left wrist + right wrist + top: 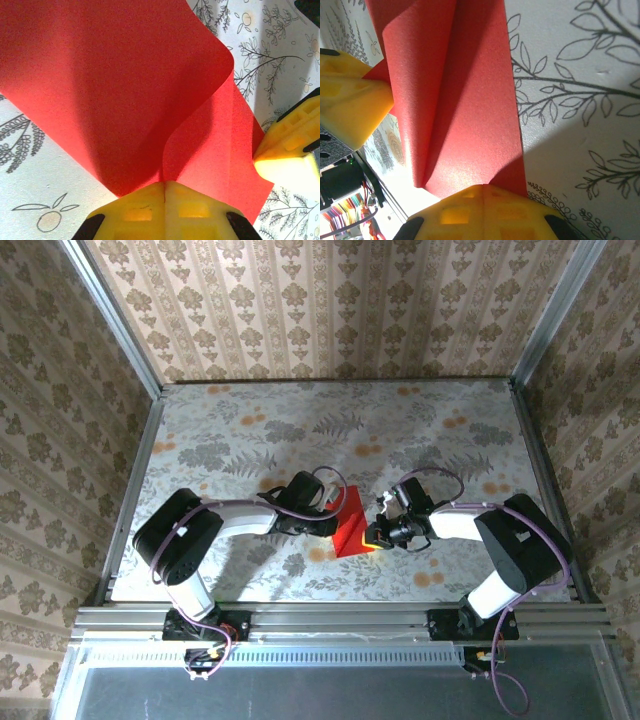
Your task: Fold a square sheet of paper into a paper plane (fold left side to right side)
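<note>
thin bright red square sheet of paper (355, 525) arched mid-fold, centre of floral table (250, 430) toward near edge | left gripper (165, 186) pinching one edge to swing it rightward | right gripper (482, 189) clamped too, probably anchoring | crease unpressed

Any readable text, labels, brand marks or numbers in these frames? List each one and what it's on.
No legible text anywhere.
square sheet of paper: plain red, no print.
table: leaf and fruit drawings, no words.
wallpaper: ornament pattern, no words.
left arm, right arm: any marks are too small to read.
</note>
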You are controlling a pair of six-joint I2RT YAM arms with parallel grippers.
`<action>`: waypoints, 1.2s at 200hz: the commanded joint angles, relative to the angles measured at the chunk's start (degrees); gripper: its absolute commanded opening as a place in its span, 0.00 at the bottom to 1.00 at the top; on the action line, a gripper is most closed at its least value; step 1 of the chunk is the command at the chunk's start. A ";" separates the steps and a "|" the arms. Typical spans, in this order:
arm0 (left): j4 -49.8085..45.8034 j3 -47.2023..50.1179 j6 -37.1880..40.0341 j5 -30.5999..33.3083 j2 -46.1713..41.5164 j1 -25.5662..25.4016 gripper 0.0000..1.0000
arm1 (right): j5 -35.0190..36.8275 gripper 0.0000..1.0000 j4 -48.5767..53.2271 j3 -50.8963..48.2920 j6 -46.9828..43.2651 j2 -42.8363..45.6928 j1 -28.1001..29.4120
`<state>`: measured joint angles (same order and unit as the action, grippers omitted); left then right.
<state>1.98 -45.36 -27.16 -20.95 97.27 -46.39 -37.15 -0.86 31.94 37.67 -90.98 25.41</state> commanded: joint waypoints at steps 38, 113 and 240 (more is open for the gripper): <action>-0.57 -1.07 1.83 0.64 0.10 0.69 0.00 | 4.54 0.00 5.27 -0.57 -0.50 -2.80 0.52; 1.41 -0.71 1.58 -0.47 0.81 0.82 0.00 | 4.43 0.00 5.43 -0.61 -0.69 -2.81 0.52; 1.89 -0.56 1.70 -1.11 2.62 0.69 0.00 | 4.45 0.00 5.73 -0.30 -0.84 -2.84 0.52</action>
<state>3.46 -45.36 -26.74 -21.47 98.70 -46.02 -37.21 -0.58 32.16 37.63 -91.15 25.41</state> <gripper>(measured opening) 0.047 0.064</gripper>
